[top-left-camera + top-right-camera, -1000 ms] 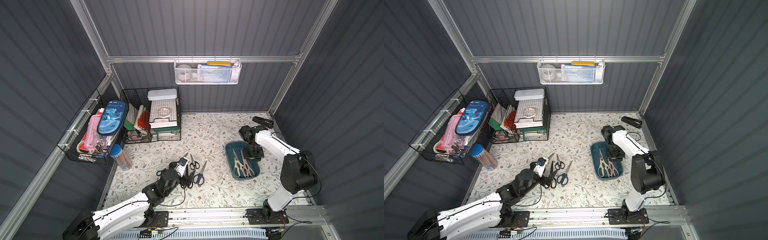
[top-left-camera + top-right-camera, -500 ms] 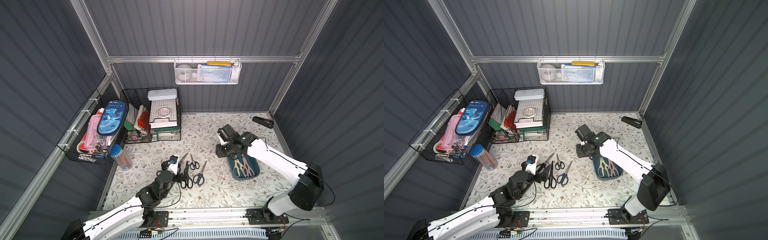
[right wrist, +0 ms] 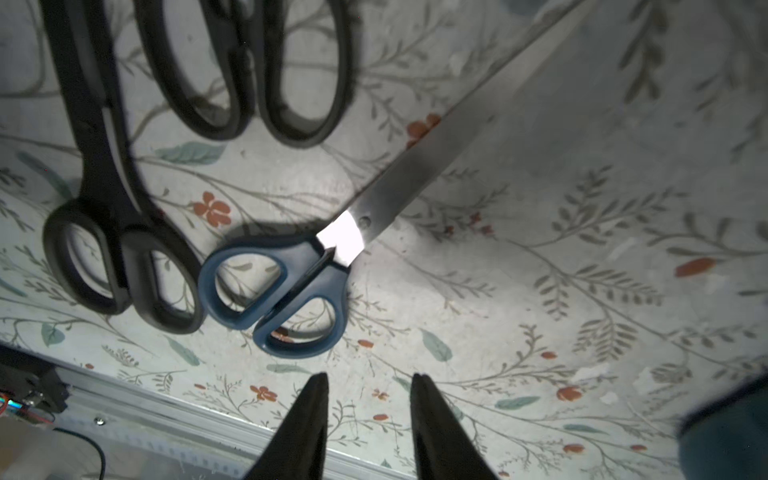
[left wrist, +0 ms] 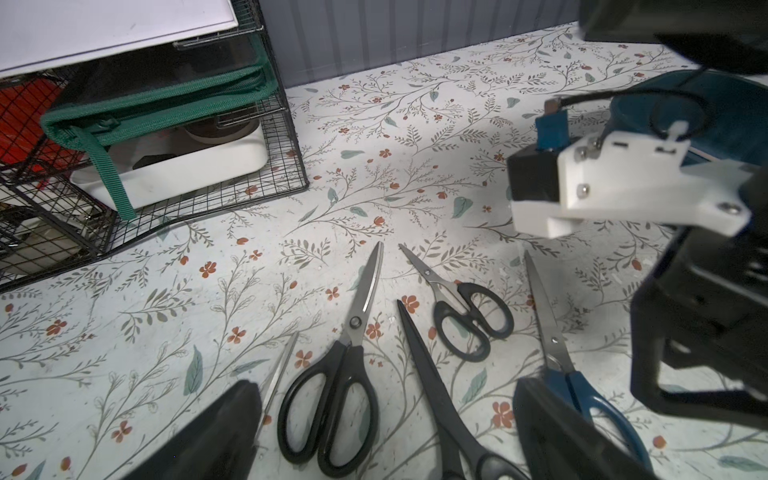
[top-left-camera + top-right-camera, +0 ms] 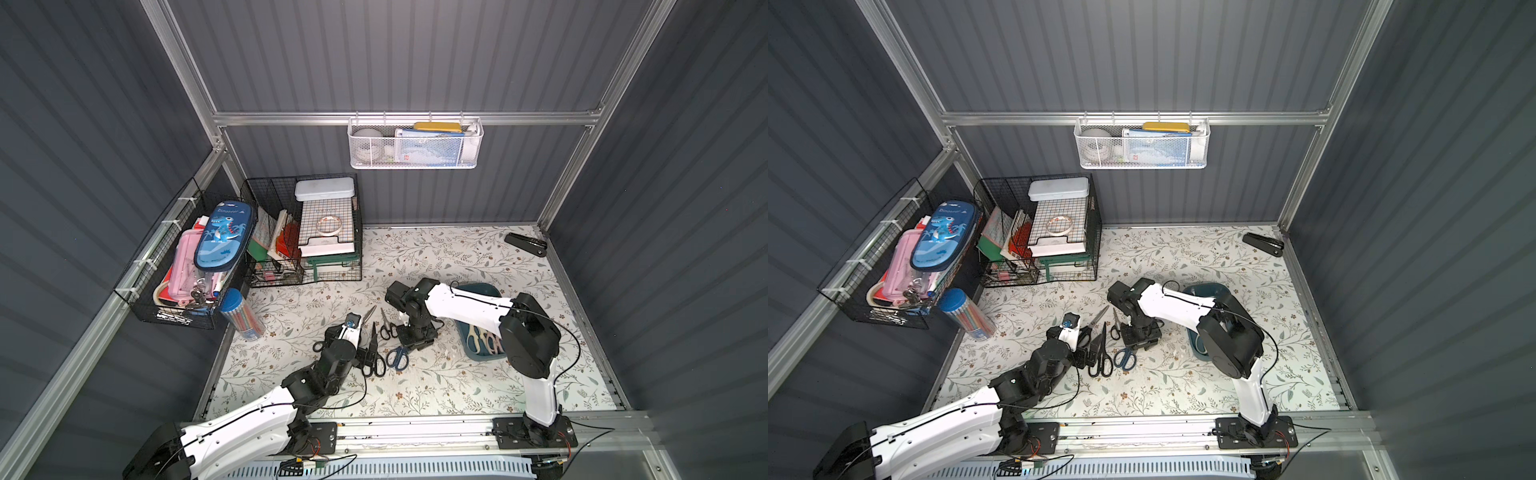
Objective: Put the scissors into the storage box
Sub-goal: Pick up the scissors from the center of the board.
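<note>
Several scissors lie side by side on the floral floor: three black-handled pairs (image 4: 332, 386) (image 4: 473, 320) (image 4: 440, 399) and a blue-handled pair (image 3: 286, 291) (image 5: 397, 357). The teal storage box (image 5: 484, 287) (image 5: 1204, 287) stands to their right, partly under my right arm, with cream and pink shears (image 5: 484, 340) inside. My right gripper (image 3: 369, 376) (image 5: 415, 343) points down over the blue pair, jaws open and empty. My left gripper (image 4: 386, 386) (image 5: 361, 353) hangs wide open above the black handles, one finger (image 4: 232, 419) covering a thin-bladed pair.
Black wire baskets (image 5: 307, 232) (image 5: 178, 266) full of stationery stand at the back left. A tube of markers (image 5: 241, 313) lies below them. A white mesh basket (image 5: 415, 145) hangs on the back wall. A black folded tool (image 5: 525, 244) lies in the back right corner.
My right arm has swung left from over the storage box to above the blue-handled scissors. My left gripper has shifted only slightly over the black pairs.
</note>
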{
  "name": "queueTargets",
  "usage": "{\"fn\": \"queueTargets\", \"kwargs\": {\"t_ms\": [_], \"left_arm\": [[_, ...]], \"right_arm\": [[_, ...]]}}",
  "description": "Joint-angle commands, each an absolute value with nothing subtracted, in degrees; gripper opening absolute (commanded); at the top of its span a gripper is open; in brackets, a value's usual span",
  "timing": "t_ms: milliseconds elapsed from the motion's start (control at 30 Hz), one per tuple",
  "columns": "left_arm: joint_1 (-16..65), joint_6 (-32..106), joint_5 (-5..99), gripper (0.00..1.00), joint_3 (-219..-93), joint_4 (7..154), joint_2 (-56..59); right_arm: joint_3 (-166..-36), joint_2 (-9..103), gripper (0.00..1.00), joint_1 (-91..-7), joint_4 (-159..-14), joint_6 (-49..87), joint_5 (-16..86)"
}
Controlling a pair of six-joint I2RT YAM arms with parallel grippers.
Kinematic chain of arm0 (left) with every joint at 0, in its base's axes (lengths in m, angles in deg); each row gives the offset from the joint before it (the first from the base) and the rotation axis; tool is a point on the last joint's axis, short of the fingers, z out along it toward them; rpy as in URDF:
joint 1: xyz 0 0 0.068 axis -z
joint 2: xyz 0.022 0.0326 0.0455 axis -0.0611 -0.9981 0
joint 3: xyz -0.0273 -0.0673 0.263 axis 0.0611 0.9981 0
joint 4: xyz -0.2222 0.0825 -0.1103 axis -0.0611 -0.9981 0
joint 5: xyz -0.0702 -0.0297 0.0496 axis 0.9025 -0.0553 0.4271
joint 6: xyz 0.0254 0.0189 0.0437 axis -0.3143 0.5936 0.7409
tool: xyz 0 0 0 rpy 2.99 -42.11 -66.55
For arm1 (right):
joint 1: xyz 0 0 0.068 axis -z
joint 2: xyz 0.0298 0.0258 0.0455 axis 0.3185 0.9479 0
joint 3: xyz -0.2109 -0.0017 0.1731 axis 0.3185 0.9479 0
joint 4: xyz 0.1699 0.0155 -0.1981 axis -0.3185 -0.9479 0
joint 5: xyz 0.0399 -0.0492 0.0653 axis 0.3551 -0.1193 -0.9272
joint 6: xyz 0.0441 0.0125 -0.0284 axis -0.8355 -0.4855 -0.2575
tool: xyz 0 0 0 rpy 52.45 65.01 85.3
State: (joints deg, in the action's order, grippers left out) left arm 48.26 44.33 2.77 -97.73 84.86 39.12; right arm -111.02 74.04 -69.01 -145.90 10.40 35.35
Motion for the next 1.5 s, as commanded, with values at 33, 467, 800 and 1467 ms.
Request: {"fn": "queueTargets", "kwargs": {"t_ms": [33, 467, 800, 1467], "left_arm": [[48.13, 42.90, 1.74, 0.99, -99.20, 84.04, 39.79], [48.17, 43.55, 3.03, 0.99, -99.31, 84.27, 39.18], [48.13, 43.87, 3.67, 1.00, -98.92, 84.45, 39.96], [48.25, 56.79, 26.29, 0.99, -99.38, 92.14, 32.18]], "right_arm": [[-112.01, 76.99, 0.38, -69.90, -148.20, 11.21, 33.04], [-113.54, 82.23, 0.28, -70.38, -146.58, 9.06, 37.39], [-112.20, 82.10, 0.07, -66.83, -144.95, 8.33, 43.12], [-105.42, 58.55, 0.00, -52.54, -146.19, 23.84, 51.73]]}}
